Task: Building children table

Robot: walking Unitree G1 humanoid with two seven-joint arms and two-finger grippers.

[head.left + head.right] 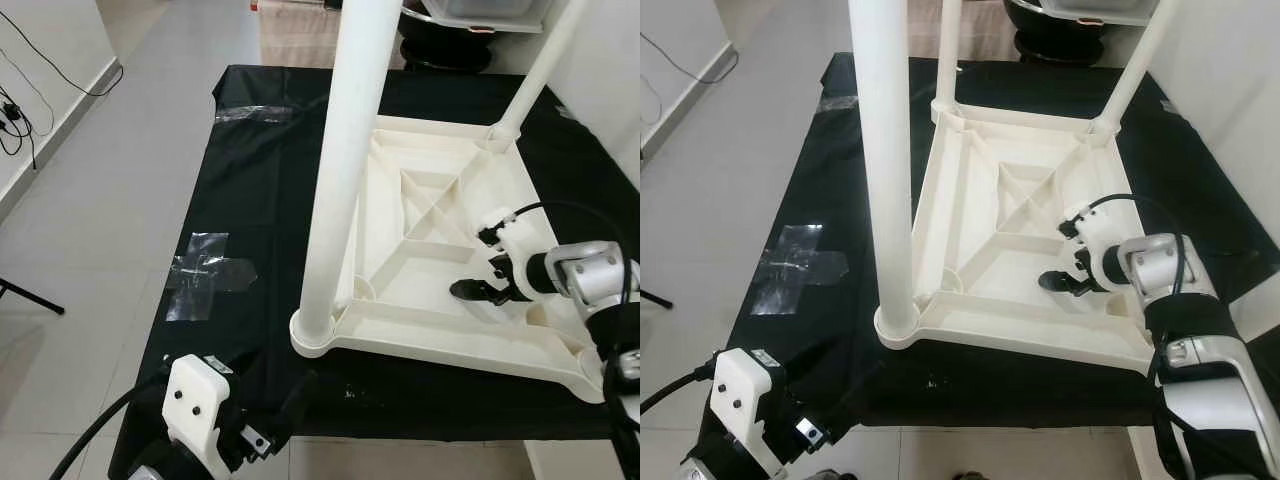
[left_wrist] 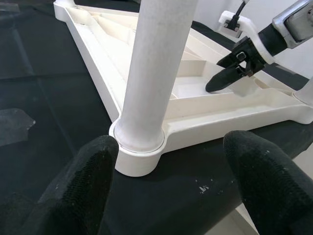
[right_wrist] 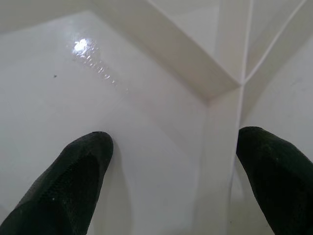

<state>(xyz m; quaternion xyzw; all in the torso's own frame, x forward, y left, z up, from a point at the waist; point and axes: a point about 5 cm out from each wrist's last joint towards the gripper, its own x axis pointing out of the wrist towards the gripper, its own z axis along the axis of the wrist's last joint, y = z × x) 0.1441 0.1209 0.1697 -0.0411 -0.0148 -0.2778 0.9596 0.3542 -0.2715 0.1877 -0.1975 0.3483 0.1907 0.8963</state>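
The tabletop, lower right of the frame, looks like cream moulded plastic, smooth and faintly glossy, with ribs across it. The leg at centre is smooth white plastic, more matt. The sheet is black cloth, matt and creased. Clear glossy tape sits at centre left. The floor is pale smooth tile.

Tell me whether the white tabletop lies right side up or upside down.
Upside down: the tabletop shows its ribbed underside, and the legs stand up from its corners.
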